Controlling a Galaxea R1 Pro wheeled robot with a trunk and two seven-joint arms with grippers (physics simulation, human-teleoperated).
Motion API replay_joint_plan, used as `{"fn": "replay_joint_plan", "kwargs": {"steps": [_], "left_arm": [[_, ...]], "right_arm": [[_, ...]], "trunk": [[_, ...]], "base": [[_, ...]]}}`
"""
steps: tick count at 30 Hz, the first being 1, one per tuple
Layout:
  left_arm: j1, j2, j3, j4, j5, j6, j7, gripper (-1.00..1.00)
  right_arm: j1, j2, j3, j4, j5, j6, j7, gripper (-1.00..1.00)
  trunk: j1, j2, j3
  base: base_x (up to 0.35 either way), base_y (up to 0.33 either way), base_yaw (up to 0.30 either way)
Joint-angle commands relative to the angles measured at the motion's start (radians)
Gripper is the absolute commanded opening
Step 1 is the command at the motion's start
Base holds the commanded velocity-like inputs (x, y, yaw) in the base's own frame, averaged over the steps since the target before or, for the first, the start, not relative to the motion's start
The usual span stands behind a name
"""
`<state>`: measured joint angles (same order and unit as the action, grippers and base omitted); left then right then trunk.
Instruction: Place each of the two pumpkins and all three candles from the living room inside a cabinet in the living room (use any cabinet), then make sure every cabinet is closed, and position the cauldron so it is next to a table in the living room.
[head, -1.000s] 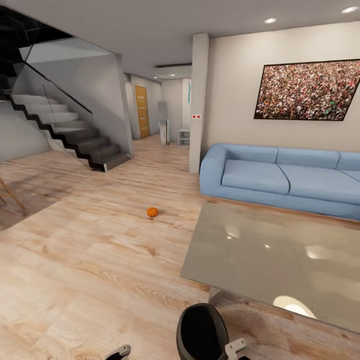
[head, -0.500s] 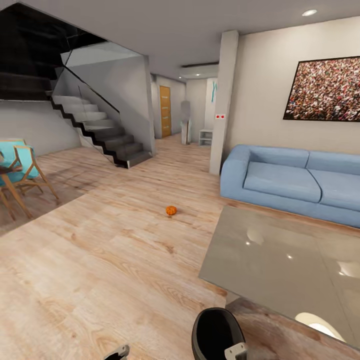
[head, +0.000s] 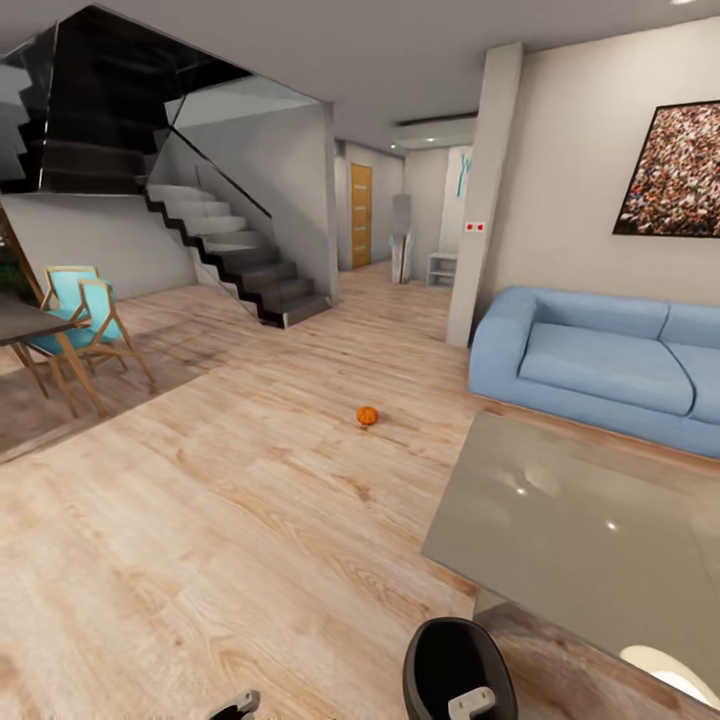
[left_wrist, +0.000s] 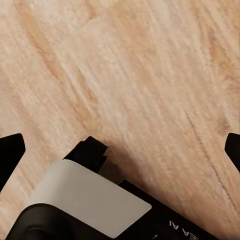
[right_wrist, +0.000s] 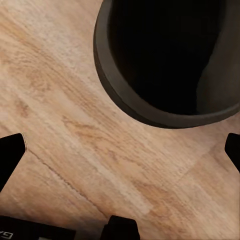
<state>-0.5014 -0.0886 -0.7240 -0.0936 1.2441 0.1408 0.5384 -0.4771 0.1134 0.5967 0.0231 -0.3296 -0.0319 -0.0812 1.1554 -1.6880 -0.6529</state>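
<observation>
Sitting cut off at the head view's 6 o'clock edge, the dark cauldron (head: 458, 668) hides its base. Both tools (left_wrist: 120, 150) (right_wrist: 120, 150) hang spread wide, gripping nothing. The camera turned left; the pumpkin (head: 367, 415) at 12 o'clock stayed put.

Living room layout seen from the robot's head.

A pumpkin (head: 367, 415) sits alone on the floor (head: 200, 520) near the middle of the room. To its right and nearer the robot stands a low table (head: 580, 545), and behind that table a sofa (head: 600, 365) runs along the right wall under a picture (head: 675, 170). A pillar (head: 485, 190) stands just left of the sofa's end. A staircase (head: 230, 255) climbs at the back left, with a hallway between it and the pillar. At the far left, chairs (head: 85, 325) stand beside another table (head: 25, 320). A cauldron (head: 458, 668) rests on the floor directly before the robot, close to the low table's near corner.
</observation>
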Motion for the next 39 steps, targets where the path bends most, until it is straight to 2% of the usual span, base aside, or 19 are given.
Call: {"fn": "replay_joint_plan", "kwargs": {"steps": [1,39], "left_arm": [[0.000,0.000,0.000,0.000,0.000,0.000,0.000,1.00],[0.001,-0.005,0.000,-0.002,0.000,0.000,0.003,1.00]], "right_arm": [[0.000,0.000,0.000,0.000,0.000,0.000,0.000,1.00],[0.000,0.000,-0.002,0.000,-0.002,0.006,0.000,1.00]], "trunk": [[0.000,0.000,-0.001],[0.000,0.000,-0.053]], "base": [[0.000,0.000,0.187],[0.000,0.000,0.182]]}}
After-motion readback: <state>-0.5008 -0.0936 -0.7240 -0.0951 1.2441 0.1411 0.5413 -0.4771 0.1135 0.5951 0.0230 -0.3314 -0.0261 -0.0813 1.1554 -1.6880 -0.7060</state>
